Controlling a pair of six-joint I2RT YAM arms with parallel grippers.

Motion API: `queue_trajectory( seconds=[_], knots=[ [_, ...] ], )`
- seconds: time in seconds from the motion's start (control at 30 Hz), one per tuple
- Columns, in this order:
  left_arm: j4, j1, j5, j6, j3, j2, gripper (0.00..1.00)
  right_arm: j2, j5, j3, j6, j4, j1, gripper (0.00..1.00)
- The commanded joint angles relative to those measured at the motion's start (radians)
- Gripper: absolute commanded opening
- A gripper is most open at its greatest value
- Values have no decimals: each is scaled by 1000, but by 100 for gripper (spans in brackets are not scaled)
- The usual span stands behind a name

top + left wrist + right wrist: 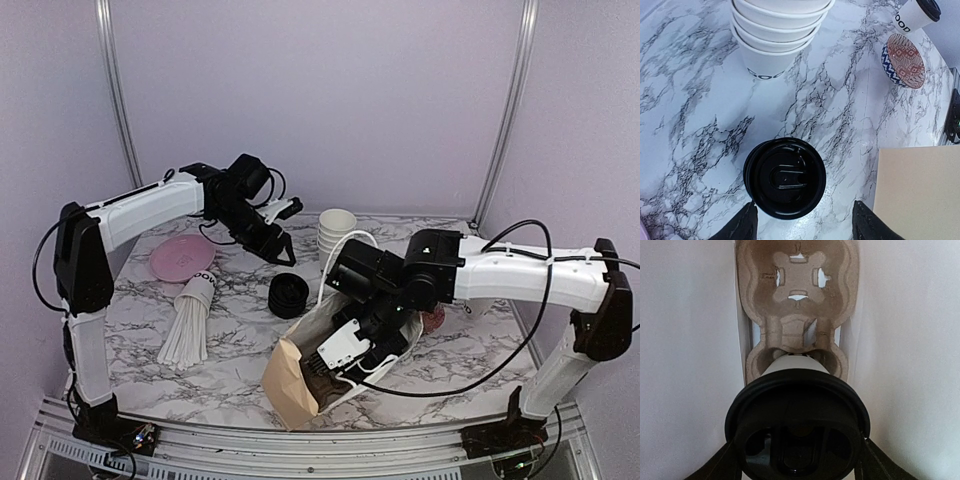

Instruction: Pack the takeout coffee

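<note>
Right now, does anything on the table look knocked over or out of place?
Yes: the straw cup lies on its side left of the black lids, its paper-wrapped straws fanned out over the marble table.

The top view is bright and even, with soft light from above. The arms throw only pale shadows on the table (240, 340), and all is sharp. In the left wrist view the marble is clearly veined, the black lids (785, 177) carry dull reflections, and the cup stack (777, 35) bends at the far edge. In the right wrist view the bag walls (685, 365) are flat white. The near coffee cup (797, 405) is dark and blurred, and the tray (797, 300) is sharper.
</note>
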Motion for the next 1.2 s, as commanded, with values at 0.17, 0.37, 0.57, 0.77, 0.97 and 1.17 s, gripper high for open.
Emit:
queue_trajectory(
  seconds=[0.17, 0.37, 0.57, 0.77, 0.97, 1.17],
  knots=[
    [-31, 14, -50, 20, -80, -76, 65, 126, -106, 115, -18, -215, -53, 31],
    [-29, 29, -74, 14, -79, -97, 65, 177, -164, 208, -37, -187, -99, 32],
    [-26, 42, -80, 4, -93, -120, 65, 259, -251, 249, -59, -155, -190, 32],
    [-9, 42, -81, -2, -162, -161, 65, 255, -244, 130, -17, -34, -206, 31],
    [16, 45, -98, -18, -198, -199, 65, 229, -168, 107, 64, 38, -191, 31],
    [36, 45, -107, -43, -213, -245, 65, 209, 20, 102, 182, 76, -115, 32]
  ],
)
